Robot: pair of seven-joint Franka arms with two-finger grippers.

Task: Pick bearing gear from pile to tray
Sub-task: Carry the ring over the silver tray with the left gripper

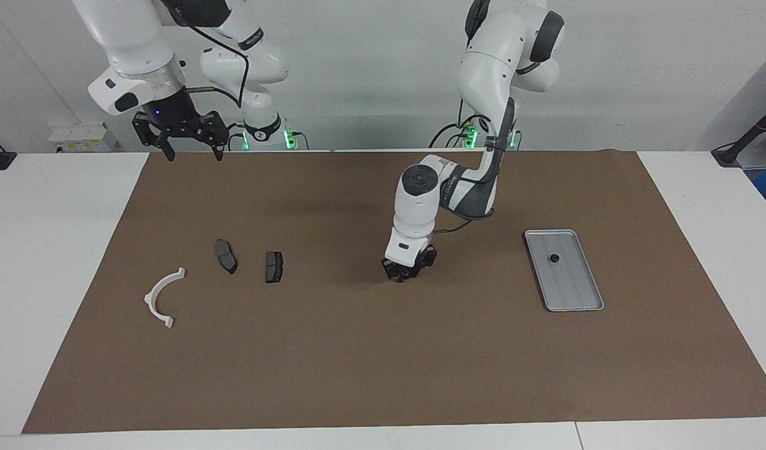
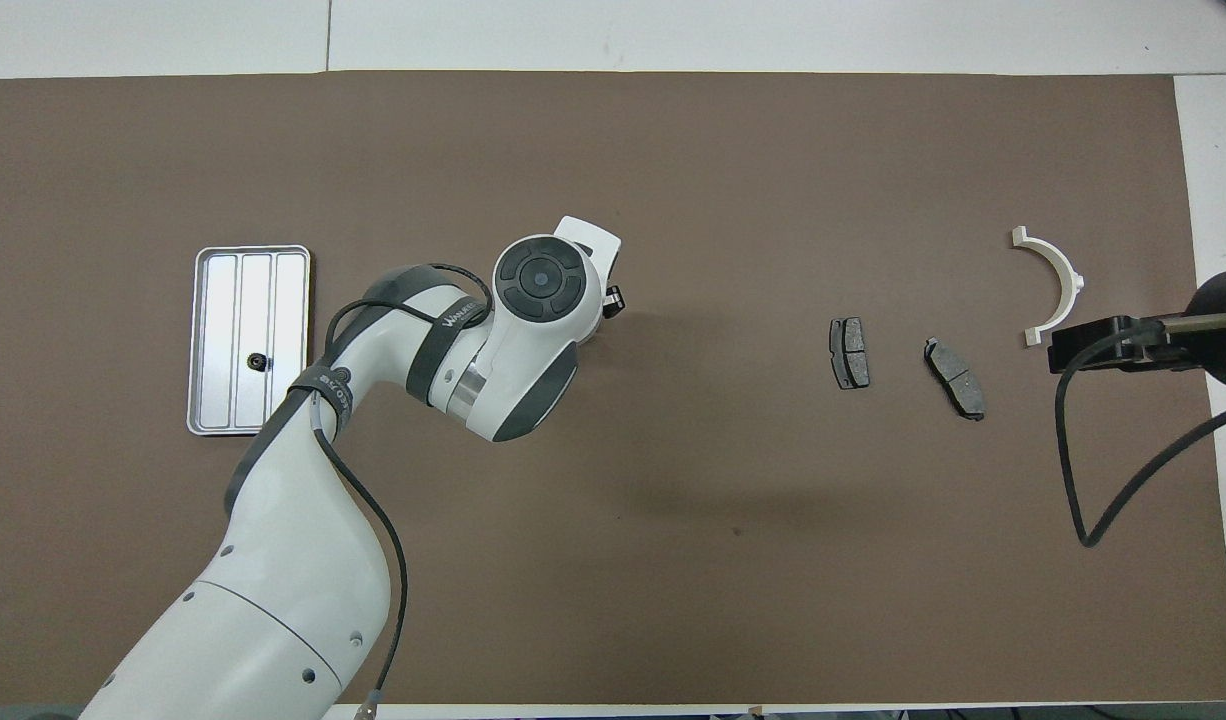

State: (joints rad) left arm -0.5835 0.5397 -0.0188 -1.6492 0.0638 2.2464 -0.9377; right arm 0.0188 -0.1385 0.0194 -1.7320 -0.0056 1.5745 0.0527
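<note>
The left fingers (image 1: pixel 398 274) are pinching together low on the counter (image 1: pixel 358 362), hiding whatever is between them. One gear (image 1: pixel 553 257) is lying in the tray (image 1: pixel 576 300), well apart from them. It is looking tiny, light, hard and likely to roll, so a pinch across its rim seems best, while the right fingers (image 1: pixel 169 150) are waiting spread wide.

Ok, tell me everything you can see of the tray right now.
The tray is a flat, rectangular, silver-grey piece that looks like metal, with rounded corners, a low raised rim and lengthwise ribs. It lies flat on the brown mat toward the left arm's end of the table. One small black round part sits in it, toward the end nearer the robots. No gripper touches it.
</note>
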